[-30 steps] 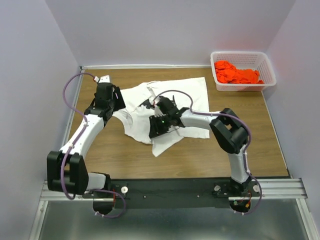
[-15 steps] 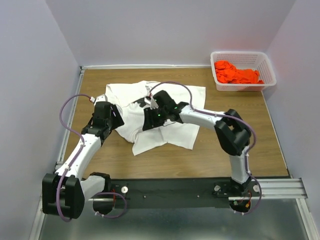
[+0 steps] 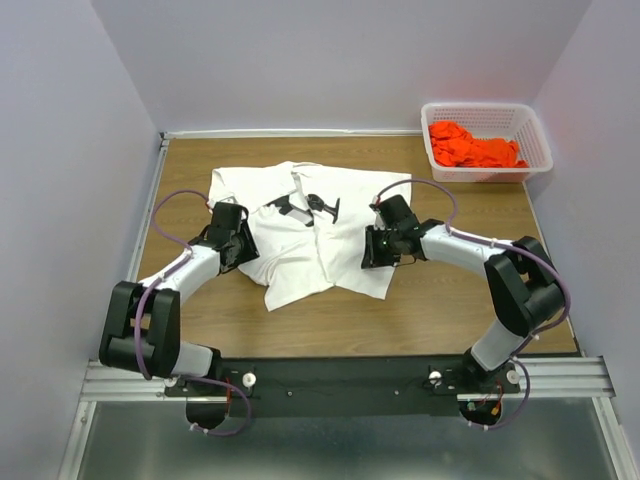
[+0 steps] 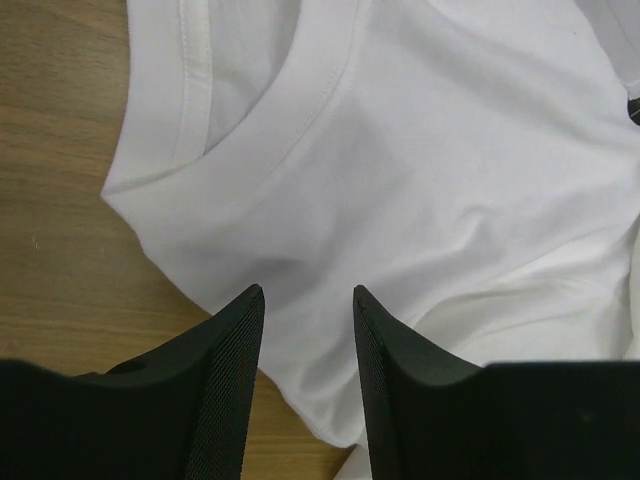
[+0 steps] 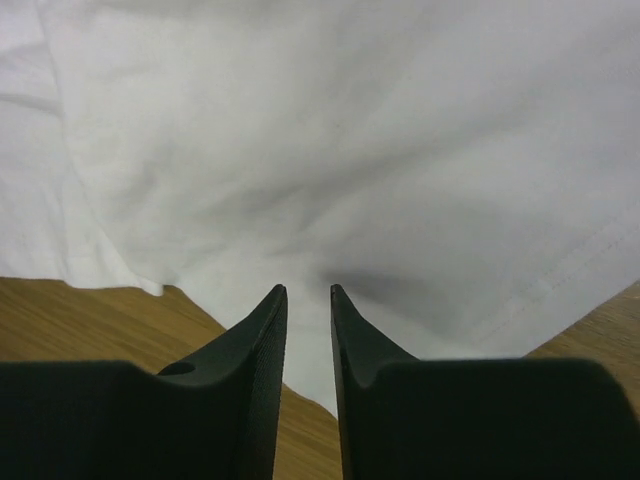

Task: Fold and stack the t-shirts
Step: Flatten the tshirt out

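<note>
The white t-shirt (image 3: 300, 250) lies spread on the wooden table (image 3: 450, 300), wrinkled, with a black print (image 3: 318, 205) near its middle. My left gripper (image 3: 238, 245) is low at its left edge, open and empty. In the left wrist view my left gripper (image 4: 308, 292) is over the cloth (image 4: 420, 150) just below the neckline (image 4: 300, 130). My right gripper (image 3: 372, 245) is at the shirt's right edge; in the right wrist view my right gripper (image 5: 308, 290) has its jaws a little apart over the cloth (image 5: 350, 130), holding nothing. The orange-red t-shirt (image 3: 470, 145) lies bunched in the basket.
The white lattice basket (image 3: 540, 140) stands at the back right corner. Walls close the table at the back and both sides. Bare wood (image 3: 460, 230) shows right of the shirt and along the near edge.
The white shirt was dragged left and toward me and now lies flatter. My right gripper left the shirt's middle and moved to its right edge. My left arm has lowered at the left edge.
</note>
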Robot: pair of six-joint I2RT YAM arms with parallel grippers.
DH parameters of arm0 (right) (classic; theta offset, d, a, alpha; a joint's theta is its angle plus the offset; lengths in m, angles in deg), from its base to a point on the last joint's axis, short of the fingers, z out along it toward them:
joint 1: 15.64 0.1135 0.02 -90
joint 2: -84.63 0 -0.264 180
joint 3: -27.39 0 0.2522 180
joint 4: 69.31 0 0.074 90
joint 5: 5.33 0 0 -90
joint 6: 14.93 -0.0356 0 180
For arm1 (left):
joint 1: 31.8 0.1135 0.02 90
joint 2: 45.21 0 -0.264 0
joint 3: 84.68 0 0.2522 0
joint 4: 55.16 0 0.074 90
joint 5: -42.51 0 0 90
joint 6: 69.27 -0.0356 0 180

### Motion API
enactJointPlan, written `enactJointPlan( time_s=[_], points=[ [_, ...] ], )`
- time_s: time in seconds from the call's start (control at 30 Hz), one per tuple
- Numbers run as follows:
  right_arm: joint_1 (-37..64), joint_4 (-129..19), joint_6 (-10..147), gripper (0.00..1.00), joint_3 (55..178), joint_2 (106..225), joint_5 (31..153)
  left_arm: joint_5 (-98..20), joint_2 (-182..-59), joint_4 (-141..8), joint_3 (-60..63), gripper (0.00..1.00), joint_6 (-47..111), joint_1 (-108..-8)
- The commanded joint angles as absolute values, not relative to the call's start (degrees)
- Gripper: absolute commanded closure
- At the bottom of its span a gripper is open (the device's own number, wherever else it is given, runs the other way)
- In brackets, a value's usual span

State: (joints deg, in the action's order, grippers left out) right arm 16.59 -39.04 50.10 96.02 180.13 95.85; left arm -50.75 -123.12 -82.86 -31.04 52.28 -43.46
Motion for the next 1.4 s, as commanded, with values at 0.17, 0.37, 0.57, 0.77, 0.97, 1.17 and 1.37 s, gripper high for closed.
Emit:
enactJointPlan(
  time_s=[0.17, 0.37, 0.57, 0.77, 0.97, 1.17, 1.37],
  points=[
    [12.32, -38.94, 50.11, 0.78, 92.13, 183.24, 90.91, -55.22, -134.06, -80.26, -26.27, 0.6, 49.29, -43.57],
    [2.57, -38.42, 48.97, 0.78, 87.74, 181.58, 91.27, -58.99, -141.53, -83.07, -20.39, 0.63, 46.57, -43.14],
    [-4.55, -34.64, 48.79, 0.78, 87.99, 179.99, 86.43, -62.77, -146.98, -85.79, -13.44, 0.62, 42.71, -40.06],
    [-10.79, -32.88, 48.7, 0.78, 88.26, 179.2, 84.94, -66.73, -150.07, -88.52, -8.25, 0.6, 40.59, -34.97],
    [-15.11, -31.21, 47.56, 0.77, 91.5, 178.75, 83.27, -68.84, -149.1, -88.09, -7.2, 0.46, 40.24, -32.24],
    [-15.2, -30.33, 47.73, 0.74, 95.99, 181.92, 83.7, -66.39, -150.95, -87.12, -1.41, 0.34, 39.62, -32.24],
    [-14.5, -29.89, 50.72, 0.55, 97.49, 177.1, 89.42, -65.59, -141.67, -88.96, -2.43, 0.27, 41.46, -33.19]
  ],
)
